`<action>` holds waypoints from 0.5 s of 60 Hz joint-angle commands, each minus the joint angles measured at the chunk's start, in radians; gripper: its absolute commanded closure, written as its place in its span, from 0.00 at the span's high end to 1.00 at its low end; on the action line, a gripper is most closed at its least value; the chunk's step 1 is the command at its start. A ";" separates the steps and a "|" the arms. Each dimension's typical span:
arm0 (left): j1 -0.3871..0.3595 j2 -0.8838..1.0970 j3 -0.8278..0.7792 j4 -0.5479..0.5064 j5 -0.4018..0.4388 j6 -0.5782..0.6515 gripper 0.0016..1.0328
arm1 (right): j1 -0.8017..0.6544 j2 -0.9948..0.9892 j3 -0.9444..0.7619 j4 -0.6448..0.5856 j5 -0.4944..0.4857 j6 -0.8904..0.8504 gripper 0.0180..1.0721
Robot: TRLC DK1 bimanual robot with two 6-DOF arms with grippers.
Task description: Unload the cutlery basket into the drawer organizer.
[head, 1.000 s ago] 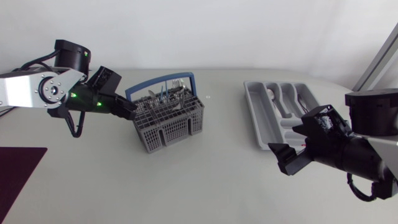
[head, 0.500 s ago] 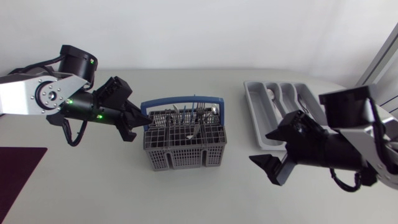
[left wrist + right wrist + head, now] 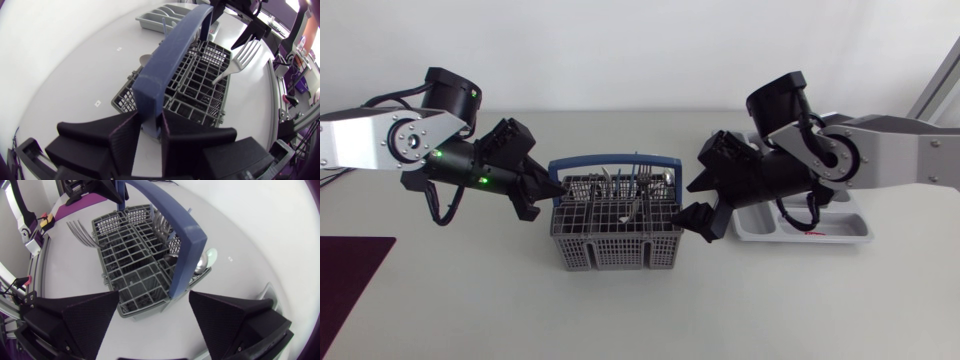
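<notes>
A grey cutlery basket (image 3: 615, 240) with a blue handle (image 3: 615, 160) stands mid-table, holding forks and spoons (image 3: 630, 185). My left gripper (image 3: 548, 197) is shut on the handle's left end. In the left wrist view the handle (image 3: 175, 50) runs out from between its fingers (image 3: 125, 142), and a fork (image 3: 240, 55) stands in the basket beyond. My right gripper (image 3: 698, 198) stands open at the basket's right end. Its wrist view shows the handle (image 3: 175, 225) just ahead of the wide gap. My right arm partly hides the grey drawer organizer (image 3: 820, 228).
A dark purple mat (image 3: 350, 270) lies at the table's front left corner. The left wrist view shows the organizer (image 3: 165, 12) far beyond the basket. Bare tabletop runs in front of the basket.
My left gripper has dragged the basket rightward to mid-table and turned it square. My right arm has swung from in front of the organizer to the basket's right end.
</notes>
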 commanded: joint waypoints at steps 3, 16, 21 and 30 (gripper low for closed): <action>0.010 -0.069 0.008 -0.062 0.022 0.023 0.47 | 0.007 -0.095 -0.018 -0.035 -0.003 -0.024 0.95; 0.021 -0.201 0.060 -0.168 0.022 -0.003 0.75 | 0.010 -0.219 -0.084 -0.067 0.004 -0.020 0.95; -0.013 -0.213 0.135 -0.293 0.021 -0.030 0.75 | 0.018 -0.235 -0.107 -0.081 0.014 -0.007 0.95; -0.270 -0.248 0.247 -0.425 -0.257 -0.224 0.75 | 0.023 -0.299 -0.147 -0.098 0.061 0.016 0.95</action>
